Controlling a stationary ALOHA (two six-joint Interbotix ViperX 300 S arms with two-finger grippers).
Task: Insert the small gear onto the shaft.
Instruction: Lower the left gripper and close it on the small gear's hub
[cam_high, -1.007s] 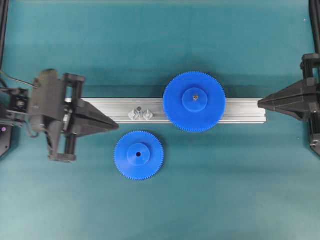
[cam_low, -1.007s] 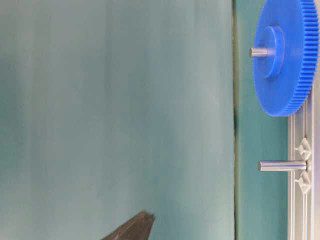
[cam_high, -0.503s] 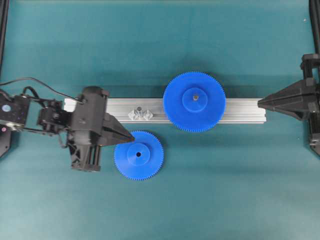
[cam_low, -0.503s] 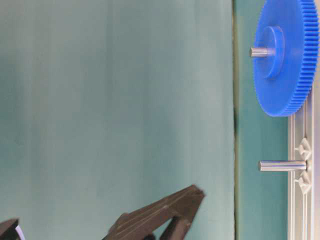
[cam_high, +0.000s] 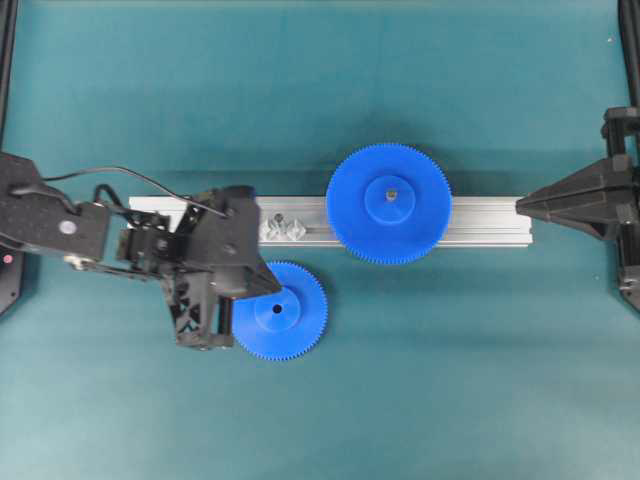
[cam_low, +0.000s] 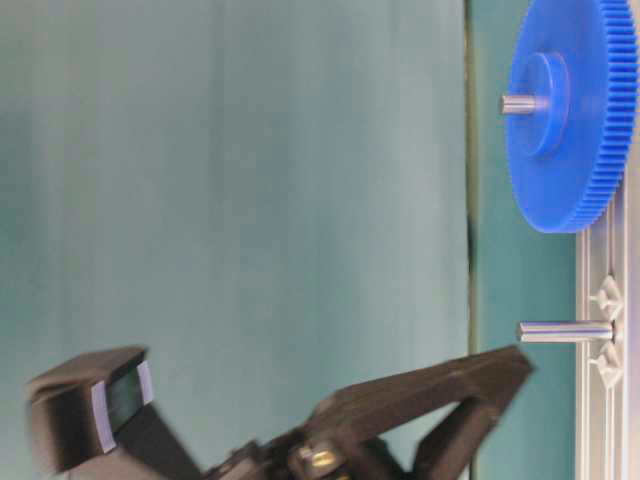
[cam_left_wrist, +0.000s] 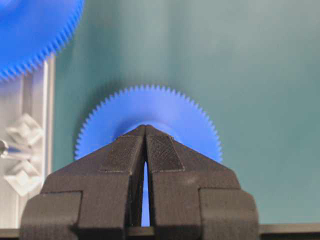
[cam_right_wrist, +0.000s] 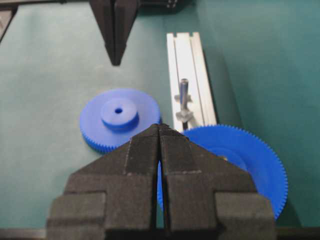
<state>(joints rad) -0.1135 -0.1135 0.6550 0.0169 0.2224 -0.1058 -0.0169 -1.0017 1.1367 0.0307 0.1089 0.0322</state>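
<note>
The small gear (cam_high: 283, 313) lies flat on the teal mat, just in front of the rail, hub up; it also shows in the right wrist view (cam_right_wrist: 120, 120). The shaft (cam_high: 280, 218) stands bare on the rail between its shiny diamond pieces and shows clearly in the table-level view (cam_low: 565, 331). My left gripper (cam_high: 276, 290) is shut and empty, its tips over the gear's left part. In the left wrist view the tips (cam_left_wrist: 145, 128) hide the hub of the small gear (cam_left_wrist: 190, 120). My right gripper (cam_high: 520, 206) is shut and empty at the rail's right end.
The aluminium rail (cam_high: 480, 222) runs left to right across the mat. The larger blue gear (cam_high: 388, 204) sits on its own pin on the rail, to the right of the bare shaft. Black frame posts stand at both side edges.
My left arm has swung right and forward from the rail's left end, so its shut tips are now over the small gear. The gears and right arm have not moved.
</note>
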